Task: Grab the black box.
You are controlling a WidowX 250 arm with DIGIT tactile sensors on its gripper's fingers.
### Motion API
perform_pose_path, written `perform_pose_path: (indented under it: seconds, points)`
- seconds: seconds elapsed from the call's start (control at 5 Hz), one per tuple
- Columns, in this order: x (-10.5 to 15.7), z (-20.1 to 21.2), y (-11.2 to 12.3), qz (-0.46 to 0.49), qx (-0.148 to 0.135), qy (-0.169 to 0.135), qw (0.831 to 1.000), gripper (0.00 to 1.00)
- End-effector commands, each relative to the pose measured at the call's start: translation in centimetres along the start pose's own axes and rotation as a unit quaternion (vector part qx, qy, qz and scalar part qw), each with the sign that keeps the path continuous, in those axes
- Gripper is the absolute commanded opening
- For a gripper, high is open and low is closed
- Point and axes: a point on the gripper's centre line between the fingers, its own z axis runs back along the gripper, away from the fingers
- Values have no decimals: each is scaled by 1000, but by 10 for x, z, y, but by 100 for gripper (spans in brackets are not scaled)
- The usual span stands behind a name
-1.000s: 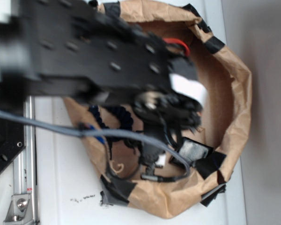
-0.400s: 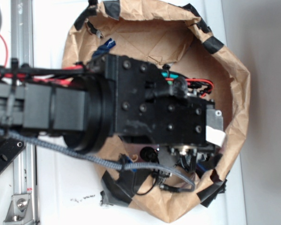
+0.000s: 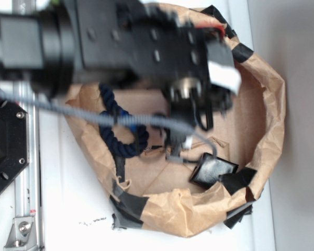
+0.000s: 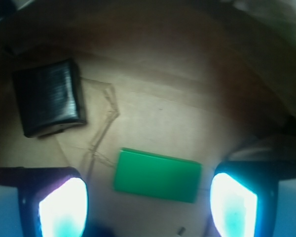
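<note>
White table (image 3: 68,209), taped paper bag (image 3: 267,120), my arm (image 3: 120,42) over the bag.

Brown paper forms the bag floor, with black tape (image 3: 128,204) on the rim. My gripper (image 4: 148,200) hangs open and empty, both fingers (image 4: 64,207) spread wide, with the green block (image 4: 158,175) lying flat between them on the paper. The black box (image 4: 49,97) lies flat on the floor, apart from the block, near the bag wall; the exterior view shows it (image 3: 213,170) beside a tape strip. A blue rope (image 3: 118,130) lies inside too.
</note>
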Motion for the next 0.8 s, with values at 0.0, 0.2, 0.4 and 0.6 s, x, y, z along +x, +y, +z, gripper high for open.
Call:
perform_pose_path:
  seconds: [0.0, 0.2, 0.4, 0.6]
  points:
    - [8, -4, -22, -41, -39, -2, 998, 100]
    - [10, -13, -61, -82, -45, 6, 996, 100]
    - [19, -26, -92, -105, -66, 0, 992, 100]
    - [31, -48, -104, -99, -61, 2, 993, 100]
